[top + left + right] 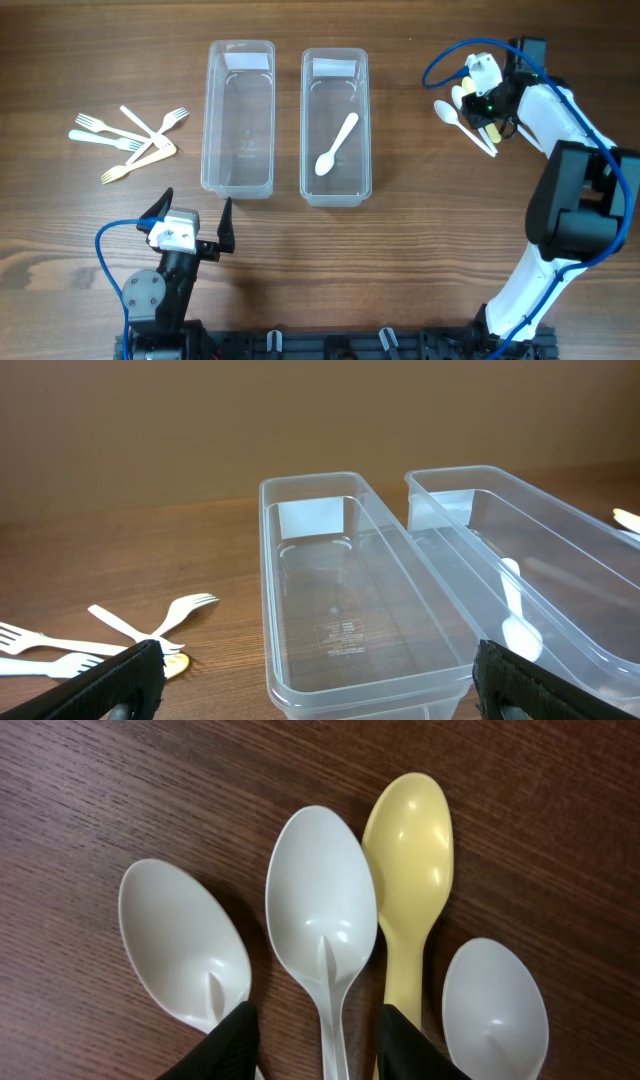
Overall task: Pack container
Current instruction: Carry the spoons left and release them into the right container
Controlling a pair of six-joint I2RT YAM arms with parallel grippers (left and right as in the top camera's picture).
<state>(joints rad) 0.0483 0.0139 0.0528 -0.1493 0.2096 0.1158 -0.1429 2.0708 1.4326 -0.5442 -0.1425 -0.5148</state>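
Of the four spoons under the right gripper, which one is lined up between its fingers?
The middle white spoon, directly left of the yellow spoon: it is the only one whose handle runs between the right gripper's fingers.

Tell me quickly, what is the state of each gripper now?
Left gripper: open, holding nothing.
Right gripper: open, astride the handle of the middle white plastic spoon, not clamped on it.

Right arm (565, 112) white, black joints; blue cable (432, 60); right gripper (315, 1042) black.
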